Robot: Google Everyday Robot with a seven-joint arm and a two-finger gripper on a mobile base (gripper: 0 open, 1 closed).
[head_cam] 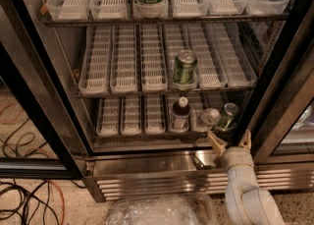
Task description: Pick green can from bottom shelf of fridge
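The green can (227, 116) stands at the right end of the fridge's (147, 169) bottom shelf (131, 115), just beside a clear bottle (208, 119). The pincer (230, 142) hangs just below it, spread wide and holding nothing.

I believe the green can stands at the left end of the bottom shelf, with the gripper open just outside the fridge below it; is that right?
Not quite: the camera view shows the green can at the right end of the bottom shelf, beside a clear bottle, not the left. The gripper is indeed just outside the fridge below it, jaws open.
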